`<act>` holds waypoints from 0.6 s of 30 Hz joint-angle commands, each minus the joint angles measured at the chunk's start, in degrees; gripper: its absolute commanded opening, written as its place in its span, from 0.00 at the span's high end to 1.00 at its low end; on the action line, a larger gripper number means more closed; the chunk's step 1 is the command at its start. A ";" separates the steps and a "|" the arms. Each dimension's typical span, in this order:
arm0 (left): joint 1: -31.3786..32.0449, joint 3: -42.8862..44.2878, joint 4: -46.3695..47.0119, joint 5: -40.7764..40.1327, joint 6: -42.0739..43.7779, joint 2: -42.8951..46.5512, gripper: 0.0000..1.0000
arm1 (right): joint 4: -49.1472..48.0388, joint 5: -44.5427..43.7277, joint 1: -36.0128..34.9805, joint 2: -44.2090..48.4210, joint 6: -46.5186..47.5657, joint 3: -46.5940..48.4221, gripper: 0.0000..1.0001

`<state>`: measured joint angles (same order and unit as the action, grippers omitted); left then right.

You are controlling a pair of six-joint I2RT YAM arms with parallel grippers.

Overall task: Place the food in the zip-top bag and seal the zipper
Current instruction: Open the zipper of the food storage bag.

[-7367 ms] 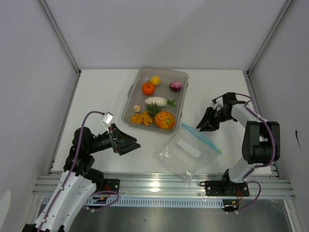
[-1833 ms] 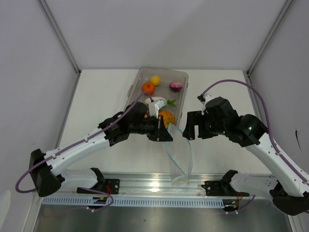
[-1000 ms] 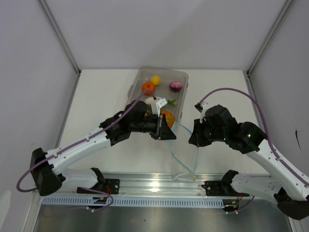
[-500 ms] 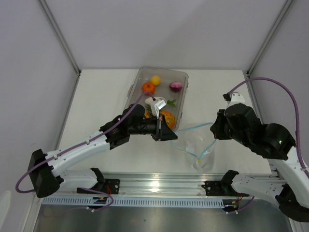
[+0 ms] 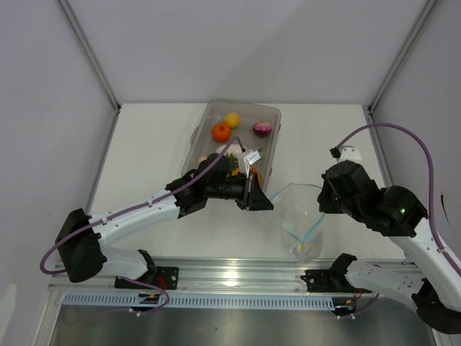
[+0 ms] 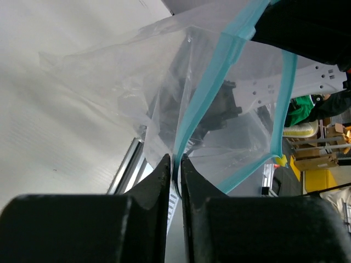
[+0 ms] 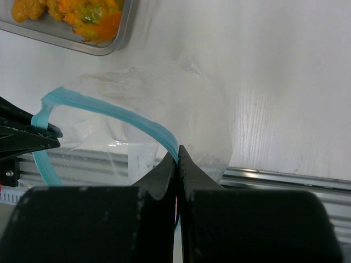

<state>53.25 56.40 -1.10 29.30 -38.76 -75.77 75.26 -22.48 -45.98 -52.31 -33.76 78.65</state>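
Note:
The clear zip-top bag (image 5: 292,216) hangs above the table's near edge between both arms, its mouth pulled into an open loop. My left gripper (image 5: 265,205) is shut on the light blue zipper (image 6: 219,71) strip at the bag's left side, the jaws pinching it (image 6: 175,162). My right gripper (image 5: 321,207) is shut on the same strip at the right side (image 7: 176,156). The food lies in the clear tray (image 5: 241,105): orange tomato (image 5: 221,132), yellow lemon (image 5: 232,120), purple onion (image 5: 263,129), and orange pumpkin (image 7: 90,19). My left arm hides the other pieces.
The tray stands at the back middle, just behind my left wrist. A metal rail (image 5: 238,277) runs along the near edge under the hanging bag. A small yellow slider (image 6: 281,160) sits at the strip's end. White walls close in both sides.
The bag's mouth has spread from a narrow slit into a wide loop. My left gripper has reached further right and nearer, and the right gripper has risen well up, still holding the strip.

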 commanded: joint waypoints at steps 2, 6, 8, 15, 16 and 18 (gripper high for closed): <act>0.45 2.13 4.27 2.08 2.11 0.01 0.81 | -4.42 1.38 0.54 0.99 -3.85 -2.80 1.00; 0.45 2.05 4.79 1.11 2.73 -0.08 0.73 | -5.73 1.90 0.89 0.63 -7.03 -4.82 1.00; 0.45 2.05 5.06 0.76 2.73 -0.43 0.68 | -8.28 4.90 0.80 1.07 -6.58 -5.96 1.00; 0.36 1.35 4.53 -2.31 4.57 1.57 0.51 | -11.11 1.74 0.89 2.66 -5.36 -7.64 1.00; 0.10 1.26 4.79 -4.23 4.83 2.63 0.48 | -10.50 1.39 0.89 1.61 -4.22 -7.46 1.00; -0.17 -0.75 5.23 -6.70 5.27 6.22 0.34 | -9.53 0.33 0.80 0.38 -3.60 -6.85 1.00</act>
<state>53.23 56.21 1.72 26.96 -35.70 -75.16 66.81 -19.05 -45.23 -50.61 -38.33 70.19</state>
